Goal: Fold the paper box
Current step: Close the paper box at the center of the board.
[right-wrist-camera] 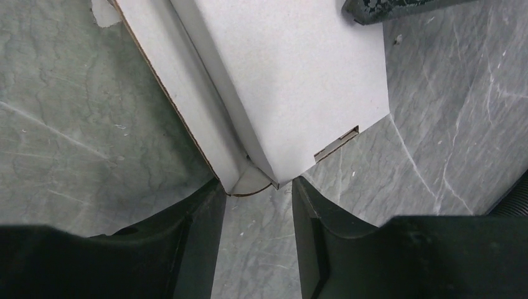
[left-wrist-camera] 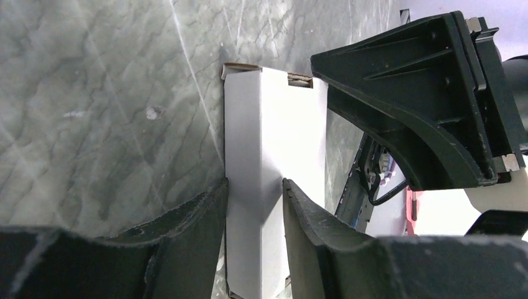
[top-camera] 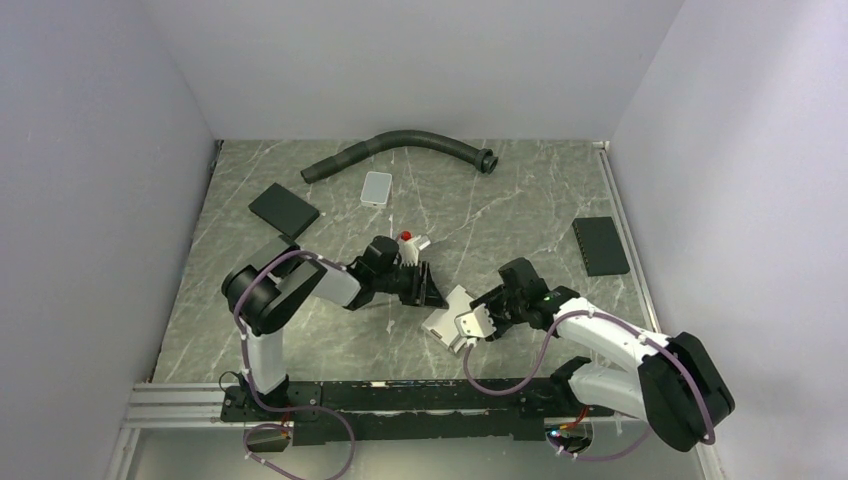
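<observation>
The paper box (top-camera: 446, 312) is a slim white carton in the middle of the marble table, between my two grippers. In the left wrist view the paper box (left-wrist-camera: 274, 124) runs away from the camera, and my left gripper (left-wrist-camera: 255, 187) is part open at its near edge, one finger over its broad face. My left gripper (top-camera: 428, 285) reaches it from the upper left. In the right wrist view one end of the paper box (right-wrist-camera: 292, 81), with a rounded tab showing, sits between the tips of my right gripper (right-wrist-camera: 256, 184), which are still closing on it. My right gripper (top-camera: 463, 322) comes in from the right.
A black hose (top-camera: 400, 145) curves along the far wall. A light grey tile (top-camera: 377, 187) lies below it. One black pad (top-camera: 284, 210) lies at the far left, another (top-camera: 600, 245) at the right. The arms' mounting rail (top-camera: 400, 395) runs along the near edge.
</observation>
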Action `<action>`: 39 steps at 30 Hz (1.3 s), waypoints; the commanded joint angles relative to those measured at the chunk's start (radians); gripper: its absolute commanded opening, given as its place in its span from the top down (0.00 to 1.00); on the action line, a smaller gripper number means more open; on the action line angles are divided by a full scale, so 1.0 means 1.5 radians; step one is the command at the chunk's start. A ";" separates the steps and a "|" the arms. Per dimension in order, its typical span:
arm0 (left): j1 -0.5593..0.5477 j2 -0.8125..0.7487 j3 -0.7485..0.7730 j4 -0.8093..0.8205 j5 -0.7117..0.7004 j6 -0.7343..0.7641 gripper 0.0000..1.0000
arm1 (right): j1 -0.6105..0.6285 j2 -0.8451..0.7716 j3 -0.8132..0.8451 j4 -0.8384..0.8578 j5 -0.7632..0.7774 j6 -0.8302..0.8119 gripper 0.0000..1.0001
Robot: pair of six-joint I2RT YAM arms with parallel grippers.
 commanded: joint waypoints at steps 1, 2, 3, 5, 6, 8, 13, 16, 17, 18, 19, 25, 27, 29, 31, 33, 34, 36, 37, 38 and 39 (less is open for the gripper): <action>-0.016 0.048 0.014 -0.124 -0.011 0.063 0.53 | 0.000 0.020 0.006 -0.032 -0.033 -0.021 0.56; -0.017 0.051 0.020 -0.129 -0.009 0.068 0.52 | 0.000 0.022 0.007 -0.031 -0.034 -0.023 0.57; -0.017 0.055 0.026 -0.137 -0.010 0.075 0.51 | 0.000 0.024 0.008 -0.030 -0.035 -0.026 0.58; -0.020 0.062 0.039 -0.151 -0.011 0.085 0.50 | 0.000 0.027 0.009 -0.025 -0.036 -0.029 0.59; -0.021 0.065 0.044 -0.157 -0.011 0.088 0.50 | 0.000 0.029 0.010 -0.023 -0.036 -0.029 0.60; -0.022 0.074 0.053 -0.164 -0.009 0.094 0.50 | 0.001 0.029 0.011 -0.018 -0.037 -0.028 0.60; -0.030 0.102 0.077 -0.180 -0.002 0.104 0.52 | 0.004 0.026 0.007 0.007 -0.031 -0.033 0.58; -0.035 0.113 0.089 -0.194 -0.002 0.113 0.53 | 0.011 0.025 0.008 0.027 -0.024 -0.031 0.55; -0.036 0.115 0.092 -0.198 -0.003 0.117 0.53 | 0.013 0.025 0.010 0.030 -0.022 -0.029 0.54; -0.037 0.117 0.094 -0.202 -0.005 0.119 0.53 | 0.016 0.024 0.012 0.033 -0.022 -0.027 0.53; -0.037 0.120 0.097 -0.206 -0.006 0.121 0.54 | 0.018 0.023 0.013 0.035 -0.020 -0.025 0.53; -0.037 0.137 0.112 -0.217 -0.003 0.133 0.55 | 0.028 0.016 0.014 0.045 -0.021 -0.019 0.55; -0.038 0.142 0.118 -0.222 -0.002 0.138 0.55 | 0.032 0.015 0.015 0.049 -0.020 -0.020 0.57; -0.039 0.147 0.125 -0.230 0.002 0.145 0.55 | 0.037 0.015 0.020 0.050 -0.021 -0.019 0.59; -0.040 0.151 0.134 -0.236 0.005 0.151 0.55 | 0.040 0.016 0.026 0.051 -0.022 -0.019 0.62; -0.040 0.155 0.141 -0.244 0.008 0.158 0.55 | 0.045 0.019 0.029 0.053 -0.023 -0.019 0.65; -0.041 0.157 0.145 -0.248 0.010 0.163 0.55 | 0.047 0.020 0.031 0.056 -0.022 -0.020 0.66; -0.042 0.160 0.154 -0.257 0.013 0.171 0.55 | 0.052 0.024 0.033 0.064 -0.021 -0.018 0.67; -0.043 0.162 0.158 -0.261 0.017 0.175 0.55 | 0.054 0.025 0.033 0.070 -0.019 -0.016 0.69; -0.044 0.165 0.162 -0.265 0.019 0.178 0.55 | 0.055 0.024 0.031 0.076 -0.015 -0.014 0.70; -0.045 0.169 0.167 -0.268 0.022 0.181 0.55 | 0.057 0.026 0.031 0.082 -0.012 -0.011 0.71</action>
